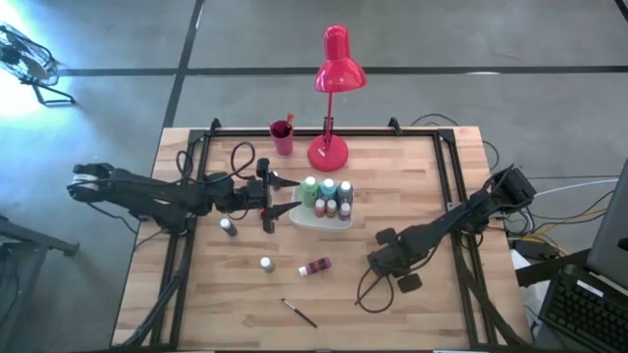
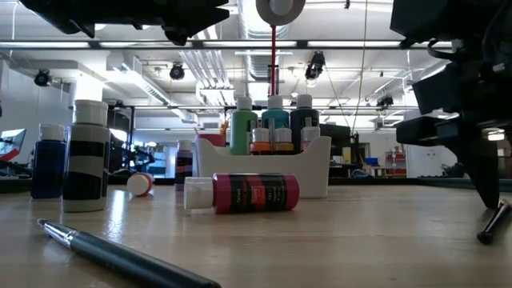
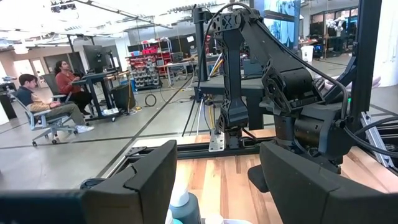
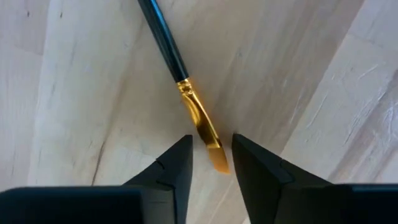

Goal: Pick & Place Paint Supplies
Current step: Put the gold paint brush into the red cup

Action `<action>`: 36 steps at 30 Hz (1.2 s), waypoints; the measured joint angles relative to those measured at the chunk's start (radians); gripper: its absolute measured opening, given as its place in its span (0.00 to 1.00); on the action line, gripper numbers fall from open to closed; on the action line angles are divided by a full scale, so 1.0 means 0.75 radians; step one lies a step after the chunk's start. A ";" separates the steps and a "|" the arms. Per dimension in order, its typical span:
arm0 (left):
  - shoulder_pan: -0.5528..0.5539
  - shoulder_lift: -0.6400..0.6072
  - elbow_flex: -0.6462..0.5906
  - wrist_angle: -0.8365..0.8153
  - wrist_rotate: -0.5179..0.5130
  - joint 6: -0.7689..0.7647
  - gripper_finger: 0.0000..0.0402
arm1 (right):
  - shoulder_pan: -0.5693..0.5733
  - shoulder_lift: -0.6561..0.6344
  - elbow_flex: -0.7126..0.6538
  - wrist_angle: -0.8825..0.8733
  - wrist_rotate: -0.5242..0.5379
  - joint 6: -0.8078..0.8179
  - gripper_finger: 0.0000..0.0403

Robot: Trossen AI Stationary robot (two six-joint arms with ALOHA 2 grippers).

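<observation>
Wooden table — right gripper fingers apart astride brush tip; left gripper spread, apparently empty.

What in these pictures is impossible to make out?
- High view: the right gripper covers the tip end of the dark-handled, gold-ferruled paintbrush.
- Right wrist view: the top edge cuts off its handle.
- Left wrist view: the bottom edge cuts off a teal bottle.
- Low view: the wall of the white tray hides the lower halves of its bottles.
</observation>
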State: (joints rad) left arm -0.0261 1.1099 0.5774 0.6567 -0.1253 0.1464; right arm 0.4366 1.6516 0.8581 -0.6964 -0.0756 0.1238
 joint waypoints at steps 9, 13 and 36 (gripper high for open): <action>0.000 0.000 0.000 0.000 0.000 0.000 0.59 | -0.002 0.000 -0.001 -0.001 0.003 0.005 0.08; 0.000 0.000 0.000 0.000 0.000 0.000 0.59 | -0.002 0.000 0.001 -0.007 -0.002 0.016 0.03; 0.234 0.020 0.101 -0.189 0.396 -0.850 0.55 | 0.224 -0.085 0.596 -0.648 1.361 -0.412 0.02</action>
State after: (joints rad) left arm 0.1492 1.1249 0.6531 0.5147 0.1713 -0.4908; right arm 0.6046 1.5877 1.3048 -1.1822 0.9450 -0.1850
